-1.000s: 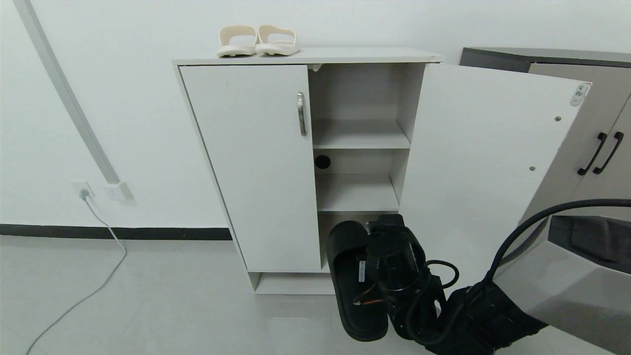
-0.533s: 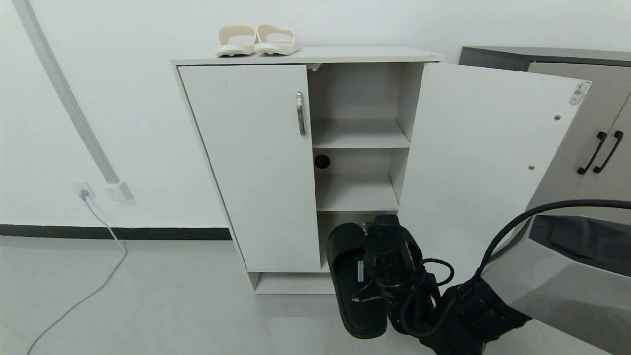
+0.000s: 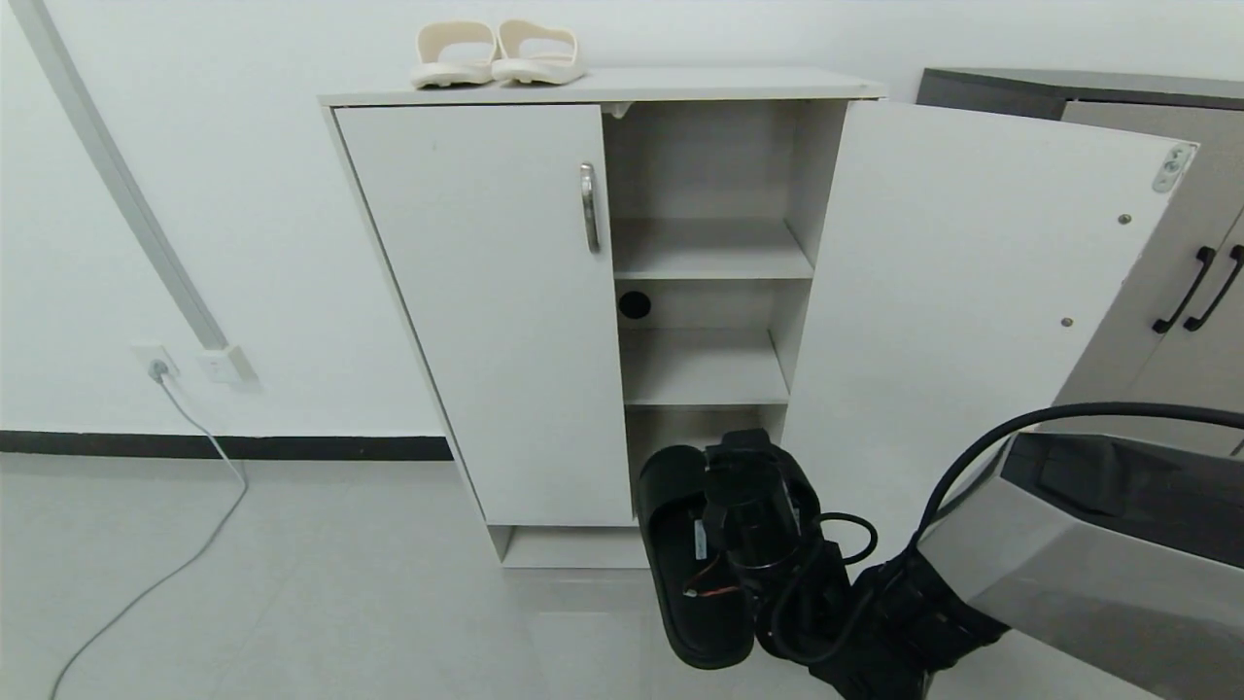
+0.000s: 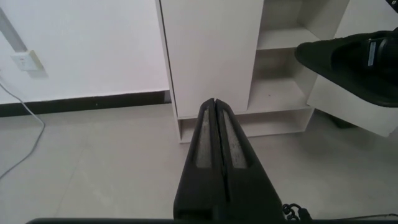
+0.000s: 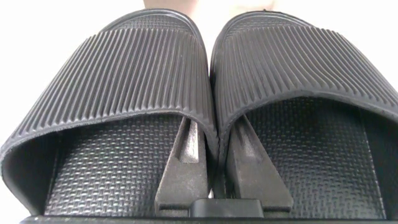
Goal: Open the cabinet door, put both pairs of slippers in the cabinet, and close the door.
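At the lower centre of the head view, the right gripper (image 5: 214, 127) has its fingers clenched on the black slippers (image 3: 680, 554), one finger inside each, pinching their inner walls together. The left gripper (image 4: 214, 112) hangs low, fingers pressed together on nothing. Over the last second the whole head view has shifted and the cabinet (image 3: 486, 292) looms slightly larger, so the camera has drawn closer. The pair's toes now sit just before the bottom compartment (image 3: 702, 428), beside the open door (image 3: 952, 292), and insertion looks imminent. The cream slippers (image 3: 498, 53) wait on the cabinet top.
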### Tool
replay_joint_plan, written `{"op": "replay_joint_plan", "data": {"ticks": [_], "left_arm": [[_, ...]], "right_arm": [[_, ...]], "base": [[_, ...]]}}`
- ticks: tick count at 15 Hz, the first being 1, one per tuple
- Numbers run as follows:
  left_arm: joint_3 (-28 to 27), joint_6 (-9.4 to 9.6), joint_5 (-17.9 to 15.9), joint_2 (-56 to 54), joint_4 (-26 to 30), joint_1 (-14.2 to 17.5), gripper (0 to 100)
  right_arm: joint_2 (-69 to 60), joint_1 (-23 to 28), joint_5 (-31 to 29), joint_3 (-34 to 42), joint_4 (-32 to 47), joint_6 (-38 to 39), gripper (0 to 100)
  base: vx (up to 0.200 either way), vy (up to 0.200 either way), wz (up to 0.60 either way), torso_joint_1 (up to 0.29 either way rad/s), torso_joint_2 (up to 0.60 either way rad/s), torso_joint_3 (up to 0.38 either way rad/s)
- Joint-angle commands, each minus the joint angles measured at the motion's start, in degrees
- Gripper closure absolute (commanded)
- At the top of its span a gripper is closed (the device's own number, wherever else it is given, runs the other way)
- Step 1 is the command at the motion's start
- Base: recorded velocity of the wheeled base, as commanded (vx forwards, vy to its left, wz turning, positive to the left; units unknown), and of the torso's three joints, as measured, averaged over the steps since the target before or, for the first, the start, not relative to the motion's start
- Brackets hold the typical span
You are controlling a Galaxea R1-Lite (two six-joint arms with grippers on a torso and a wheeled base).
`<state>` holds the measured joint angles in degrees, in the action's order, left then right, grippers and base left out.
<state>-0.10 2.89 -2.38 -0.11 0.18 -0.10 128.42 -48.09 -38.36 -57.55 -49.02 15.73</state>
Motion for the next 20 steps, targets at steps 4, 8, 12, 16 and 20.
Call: {"op": "replay_joint_plan", "data": {"ticks": [4, 8, 12, 16, 20], "left_arm": [[0.01, 0.01, 0.00, 0.11, -0.01, 0.01, 100], [0.01, 0.01, 0.00, 0.11, -0.01, 0.01, 100], [0.01, 0.01, 0.00, 0.11, -0.01, 0.01, 100], [0.01, 0.01, 0.00, 0.11, -0.01, 0.01, 100], [0.01, -0.08, 0.00, 0.11, -0.01, 0.01, 100]], "right_arm": [[2.45, 0.72, -0.04, -1.86, -0.11, 0.01, 100], [2.72, 0.98, -0.57, -3.00, -0.55, -0.08, 100], [0.87, 0.81, -2.15, -1.51, -5.30, -3.95, 100], [0.96, 0.89, -2.15, 2.00, -23.40, -14.06, 100], [0.08, 1.07, -2.24, 2.00, -25.69, -15.29, 100]], "base": [[0.000, 0.000, 0.00, 0.002, 0.00, -0.194], [0.000, 0.000, 0.00, 0.005, 0.00, -0.200], [0.000, 0.000, 0.00, 0.004, 0.01, -0.203], [0.000, 0.000, 0.00, 0.002, 0.00, -0.194], [0.000, 0.000, 0.00, 0.002, 0.00, -0.026]]}}
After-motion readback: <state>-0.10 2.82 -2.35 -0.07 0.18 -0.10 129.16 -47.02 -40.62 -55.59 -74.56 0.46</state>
